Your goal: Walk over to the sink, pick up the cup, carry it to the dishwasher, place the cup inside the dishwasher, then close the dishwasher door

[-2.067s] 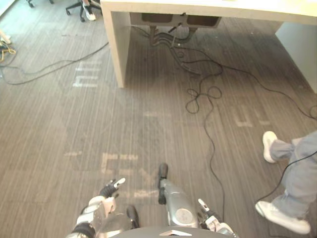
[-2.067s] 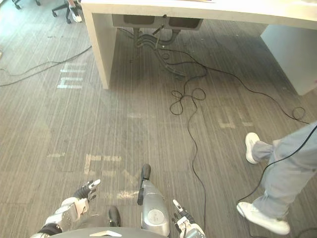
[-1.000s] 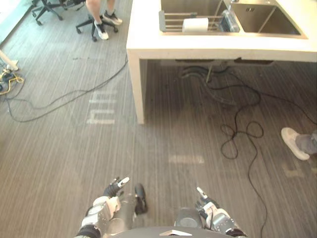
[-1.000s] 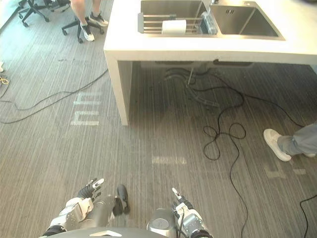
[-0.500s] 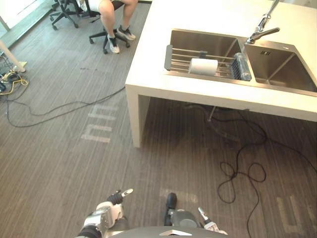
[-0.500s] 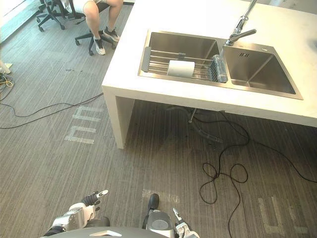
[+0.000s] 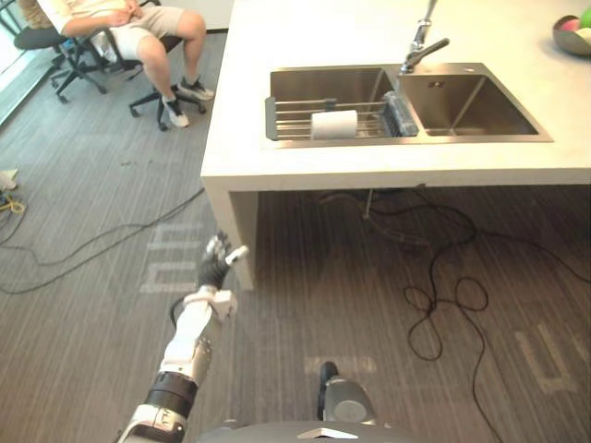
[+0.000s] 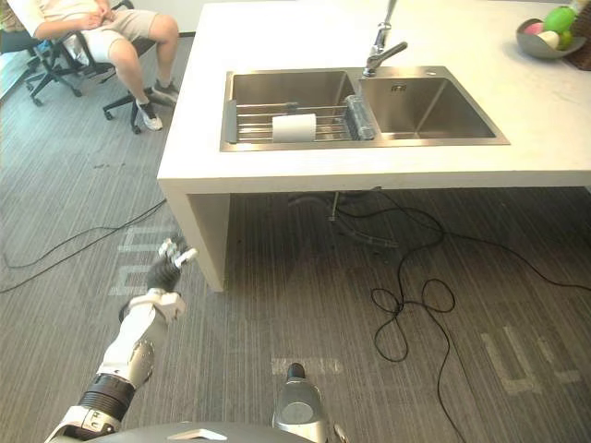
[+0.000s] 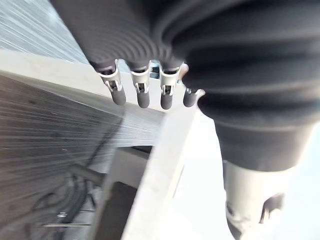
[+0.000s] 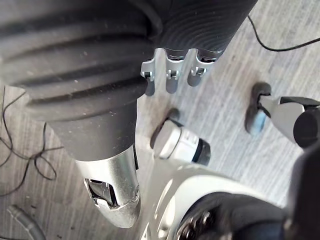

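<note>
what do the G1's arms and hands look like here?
Left arm: silver-grey segments with a dark band. Left hand and right hand: dark ribbed cover over the back and wrist, silver fingers with dark tips.

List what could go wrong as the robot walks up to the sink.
Loose cables loop on the floor before the counter; walking could snag them. The left robot hand is raised close to the counter's corner leg and may bump it. The white cup lies on its side on the sink rack, so it could roll when grasped.
</note>
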You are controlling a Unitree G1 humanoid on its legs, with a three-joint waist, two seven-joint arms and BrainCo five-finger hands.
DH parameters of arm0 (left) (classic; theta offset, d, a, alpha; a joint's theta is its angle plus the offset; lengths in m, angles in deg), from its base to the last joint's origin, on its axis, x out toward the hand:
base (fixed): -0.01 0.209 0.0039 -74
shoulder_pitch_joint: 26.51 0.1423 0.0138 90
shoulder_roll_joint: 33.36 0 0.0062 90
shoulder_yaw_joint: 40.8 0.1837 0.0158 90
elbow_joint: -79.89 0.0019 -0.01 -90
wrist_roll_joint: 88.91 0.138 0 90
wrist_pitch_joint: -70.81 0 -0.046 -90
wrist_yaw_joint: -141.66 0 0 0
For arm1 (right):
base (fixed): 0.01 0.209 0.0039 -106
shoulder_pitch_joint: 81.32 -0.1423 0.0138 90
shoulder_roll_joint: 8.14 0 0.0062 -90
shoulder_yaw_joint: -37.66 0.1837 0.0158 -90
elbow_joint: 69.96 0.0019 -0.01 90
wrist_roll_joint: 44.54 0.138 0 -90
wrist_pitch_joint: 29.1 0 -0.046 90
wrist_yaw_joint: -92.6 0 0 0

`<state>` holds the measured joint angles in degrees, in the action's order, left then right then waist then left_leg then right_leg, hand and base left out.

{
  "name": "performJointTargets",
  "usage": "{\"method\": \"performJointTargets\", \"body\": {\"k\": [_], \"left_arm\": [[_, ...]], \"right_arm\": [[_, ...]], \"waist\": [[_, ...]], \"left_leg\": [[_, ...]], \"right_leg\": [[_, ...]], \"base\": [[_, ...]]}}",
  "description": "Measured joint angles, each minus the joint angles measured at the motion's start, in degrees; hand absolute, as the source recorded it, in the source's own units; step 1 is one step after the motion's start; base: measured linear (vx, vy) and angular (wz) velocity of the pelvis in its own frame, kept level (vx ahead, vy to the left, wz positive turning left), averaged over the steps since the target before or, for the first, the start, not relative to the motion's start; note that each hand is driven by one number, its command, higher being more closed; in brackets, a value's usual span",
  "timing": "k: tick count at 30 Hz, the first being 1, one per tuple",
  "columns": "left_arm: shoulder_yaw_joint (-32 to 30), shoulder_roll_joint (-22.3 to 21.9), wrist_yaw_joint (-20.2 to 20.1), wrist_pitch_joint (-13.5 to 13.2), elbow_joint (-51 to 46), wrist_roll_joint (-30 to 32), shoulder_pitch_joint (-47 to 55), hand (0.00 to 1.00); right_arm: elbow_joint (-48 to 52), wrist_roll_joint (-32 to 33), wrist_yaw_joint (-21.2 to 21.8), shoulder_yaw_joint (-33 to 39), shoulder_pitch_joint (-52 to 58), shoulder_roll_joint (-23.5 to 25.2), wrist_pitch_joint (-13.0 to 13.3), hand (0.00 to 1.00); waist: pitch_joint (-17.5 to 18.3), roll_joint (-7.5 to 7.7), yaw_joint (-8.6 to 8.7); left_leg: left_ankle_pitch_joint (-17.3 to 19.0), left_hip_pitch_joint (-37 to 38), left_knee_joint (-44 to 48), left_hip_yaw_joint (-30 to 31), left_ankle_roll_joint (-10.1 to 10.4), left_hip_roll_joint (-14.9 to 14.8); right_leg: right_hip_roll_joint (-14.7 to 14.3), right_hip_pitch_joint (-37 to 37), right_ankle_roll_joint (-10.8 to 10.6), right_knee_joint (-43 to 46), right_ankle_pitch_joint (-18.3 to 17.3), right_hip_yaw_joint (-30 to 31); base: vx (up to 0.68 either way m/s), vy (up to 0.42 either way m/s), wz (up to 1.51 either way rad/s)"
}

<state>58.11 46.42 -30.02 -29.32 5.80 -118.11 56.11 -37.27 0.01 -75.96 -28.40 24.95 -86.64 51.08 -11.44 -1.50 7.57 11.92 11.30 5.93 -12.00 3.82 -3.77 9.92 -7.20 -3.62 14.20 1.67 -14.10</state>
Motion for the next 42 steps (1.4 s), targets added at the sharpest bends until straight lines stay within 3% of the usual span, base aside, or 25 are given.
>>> {"method": "performJointTargets", "body": {"k": [4, 7, 9, 10, 11, 12, 13, 14, 18, 21, 22, 23, 24, 25, 28, 29, 32, 34, 37, 39, 40, 41, 42], "left_arm": [[0.2, 0.0, 0.5, -2.0, -2.0, -0.5, 1.4, 0.0], [0.3, -0.1, 1.0, -3.5, -6.0, -1.0, 1.7, 0.0], [0.2, -0.3, 1.6, -5.6, -8.7, -2.5, 1.6, 0.0], [0.3, -0.3, 1.7, -6.1, -9.4, -3.3, 1.0, 0.0], [0.0, -0.2, 1.9, -6.1, -10.2, -4.1, 0.3, 0.0], [-0.1, -0.3, 2.1, -6.2, -10.8, -4.4, 0.1, 0.0], [-0.1, -0.6, 2.1, -6.3, -12.2, -4.5, -0.2, 0.0], [-0.1, -0.7, 1.4, -6.3, -13.8, -4.5, -0.3, 0.0], [0.1, -0.7, 0.4, -6.4, -17.7, -4.3, -1.3, 0.0], [0.1, -0.8, 0.1, -6.5, -17.6, -4.3, -1.3, 0.0], [0.0, -0.7, 0.0, -6.5, -17.6, -4.2, -1.3, 0.0], [-0.5, 0.7, 0.2, -6.3, -17.2, -4.2, -1.0, 0.0], [-1.3, 0.8, 0.2, -6.3, -17.2, -4.1, -0.9, 0.0], [-1.8, 0.7, 0.3, -6.3, -17.2, -3.9, -1.0, 0.0], [-3.5, 1.0, 2.2, -6.3, -17.2, -2.9, -0.8, 0.0], [-4.6, 1.0, 3.2, -6.3, -17.2, -1.7, -0.8, 0.0], [-5.7, 1.0, 5.7, -6.5, -17.2, -0.1, -0.7, 0.0], [-5.9, 1.1, 7.0, -7.2, -17.2, 1.1, -0.7, 0.0], [-5.9, 1.3, 9.2, -8.5, -15.6, 2.5, -1.0, 0.0], [-5.2, 2.3, 10.0, -9.6, -12.2, 2.5, -1.7, 0.0], [-4.7, 3.5, 10.1, -10.3, -10.2, 2.5, -1.9, 0.0], [-5.0, 4.0, 10.1, -10.6, -9.4, 2.5, -1.8, 0.0], [-5.1, 3.4, 10.1, -10.9, -9.1, 2.5, -1.7, 0.0]], "right_arm": [[0.0, 0.0, 1.0, 1.0, -1.9, -0.3, 0.1, 0.0], [0.0, -0.6, 1.1, 0.9, -4.1, -1.1, 0.1, 0.0], [-0.1, -1.7, 0.9, -1.2, -4.0, -2.7, 0.1, 0.0], [-0.7, -1.7, 0.8, -2.8, -3.9, -4.1, 0.3, 0.0], [-1.5, -2.0, 0.8, -3.0, -4.2, -4.8, 0.9, 0.0], [-1.6, -2.2, 0.8, -3.0, -4.1, -5.0, 1.2, 0.0], [-1.6, -2.3, 0.8, -3.0, -4.2, -5.4, 1.4, 0.0], [-1.6, -2.3, 0.9, -2.9, -4.5, -6.3, 2.1, 0.0], [2.7, -4.5, 1.1, -3.2, -5.1, -6.2, 2.2, 0.0], [2.4, -4.5, 1.2, -0.7, -5.5, -6.1, 2.1, 0.0], [2.2, -4.5, 1.0, -0.4, -5.2, -6.1, 2.1, 0.0], [1.6, -4.5, 0.7, 0.0, -6.2, -4.6, 2.1, 0.0], [0.0, -4.4, 0.8, 0.5, -6.2, -3.0, 2.0, 0.0], [-0.4, -4.5, 0.7, 1.2, -6.6, -2.3, 1.7, 0.0], [-2.4, -4.6, 0.4, 2.3, -7.3, -1.3, 0.9, 0.0], [-2.4, -4.6, 0.4, 3.3, -7.5, -0.9, 1.0, 0.0], [-2.7, -4.8, 0.5, 4.8, -7.5, -0.8, 2.1, 0.0], [-2.8, -5.3, 0.6, 6.0, -7.7, -0.8, 2.4, 0.0], [-5.0, -7.1, 1.0, 8.6, -7.7, -0.7, 2.4, 0.0], [-6.5, -9.0, 1.9, 10.4, -7.2, -0.4, 2.3, 0.0], [-6.8, -9.5, 2.3, 10.9, -6.3, 0.0, 2.4, 0.0], [-7.1, -10.6, 2.4, 11.5, -5.5, 0.8, 2.5, 0.0], [-7.2, -11.1, 2.4, 12.3, -5.6, 0.6, 2.5, 0.0]], "waist": [[0.0, -0.59, -0.09], [0.2, -1.12, -0.7], [0.6, -2.66, -0.48], [1.0, -3.92, -0.13], [0.8, -4.3, -0.02], [0.2, -3.71, -0.19], [-0.4, -3.84, -0.91], [-0.4, -3.94, -1.8], [-1.4, -2.32, -3.41], [-0.9, -3.08, -4.28], [-0.3, -3.82, -4.6], [0.9, -1.14, -4.23], [1.7, 1.14, -4.19], [1.8, 1.58, -4.17], [1.9, 1.55, -4.31], [1.8, 1.37, -4.28], [1.7, 0.48, -4.14], [1.8, -0.34, -4.11], [1.4, -1.4, -3.82], [1.5, -1.55, -3.36], [2.2, -0.09, -3.28], [3.0, 1.57, -3.34], [3.2, 0.48, -3.59]], "left_leg": [[1.5, -0.6, 0.4, 0.6, 0.8, -0.7], [4.0, -3.4, 3.7, 0.6, 1.8, -0.8], [6.7, -4.5, 7.8, 0.4, 3.3, -2.4], [7.3, -8.1, 17.9, 0.2, 3.1, -4.4], [3.2, -14.5, 33.3, 1.3, -0.5, -6.1], [-1.1, -17.9, 40.3, 2.8, -1.2, -6.7], [0.7, -22.6, 49.6, 4.8, 1.5, -7.0], [3.2, -25.1, 50.8, 3.9, 2.1, -6.2], [4.2, -28.7, 37.9, -2.3, 0.5, -3.5], [-3.6, -28.4, 24.6, -3.7, -2.7, -0.4], [-6.2, -27.7, 20.9, -3.6, -6.9, 0.2], [-5.0, -26.4, 19.8, -4.6, -7.9, 2.4], [-4.4, -26.0, 17.8, -5.4, -8.8, 4.3], [-4.0, -26.1, 17.7, -5.5, -9.0, 4.7], [-2.6, -23.0, 15.4, -5.4, -9.8, 5.5], [-2.6, -20.1, 13.3, -5.1, -9.9, 5.5], [-2.5, -13.3, 8.4, -3.4, -9.6, 5.1], [-2.3, -11.9, 7.0, -2.6, -8.7, 4.4], [-1.6, -11.2, 7.5, -0.3, -6.6, 2.3], [-0.7, -11.4, 9.1, 2.3, -4.5, 0.8], [0.0, -11.9, 9.8, 3.8, -2.8, 1.0], [0.9, -12.0, 10.6, 5.2, -0.9, 1.1], [1.1, -12.2, 10.9, 5.9, 0.1, 0.0]], "right_leg": [[0.0, -1.3, 0.5, 3.2, -3.1, -0.9], [2.6, -7.1, 0.5, 13.7, -9.5, -1.0], [3.1, -8.9, 1.5, 19.7, -14.8, -1.6], [2.6, -8.6, 1.8, 21.2, -18.0, -2.2], [1.8, -6.7, 2.6, 21.4, -19.4, -2.7], [1.5, -5.1, 3.0, 20.8, -19.8, -2.5], [0.4, -1.6, 3.3, 19.2, -20.0, -2.0], [-0.4, 1.7, 3.4, 16.5, -20.0, -1.5], [-2.8, 10.3, 3.1, 10.1, -20.5, 0.9], [-4.6, 14.3, 0.8, 8.5, -23.3, 1.8], [-5.6, 14.8, 0.4, 8.6, -24.5, 2.8], [-3.0, 15.1, -0.5, 9.0, -25.9, 3.7], [-1.6, 14.8, -1.5, 8.6, -25.7, 3.7], [-1.1, 14.5, -2.3, 8.8, -25.2, 3.7], [0.5, 10.4, -2.8, 19.5, -19.4, 3.9], [1.5, 8.2, -2.6, 26.9, -16.7, 3.9], [3.7, 4.3, 0.7, 35.5, -18.8, 0.0], [5.1, 0.9, 0.9, 33.1, -20.0, -1.0], [5.4, -2.8, 0.5, 21.5, -19.5, 1.0], [4.3, -2.8, 0.0, 14.2, -15.9, 4.7], [4.7, -2.3, -0.1, 9.8, -8.7, 6.2], [5.0, -0.6, -5.3, 6.7, -7.7, 6.1], [3.8, 0.4, -5.3, 5.1, -8.4, 5.3]], "base": [[-0.02, -0.069, 0.14], [0.06, -0.132, 0.15], [0.2, -0.173, 0.2], [0.31, -0.245, 0.21], [0.33, -0.269, 0.14], [0.33, -0.305, -0.2], [0.44, -0.226, -0.56], [0.45, -0.167, -0.59], [0.39, -0.074, -0.72], [0.41, 0.005, -0.6], [0.35, 0.086, -0.39], [0.51, 0.063, -0.34], [0.42, 0.038, -0.1], [0.47, 0.033, 0.01], [0.38, 0.069, 0.1], [0.45, 0.064, 0.05], [0.28, 0.015, 0.09], [0.16, -0.044, 0.17], [0.11, -0.152, 0.29], [0.07, -0.281, 0.56], [0.03, -0.475, 0.69], [0.04, -0.503, 0.52], [0.07, -0.489, 0.33]]}}
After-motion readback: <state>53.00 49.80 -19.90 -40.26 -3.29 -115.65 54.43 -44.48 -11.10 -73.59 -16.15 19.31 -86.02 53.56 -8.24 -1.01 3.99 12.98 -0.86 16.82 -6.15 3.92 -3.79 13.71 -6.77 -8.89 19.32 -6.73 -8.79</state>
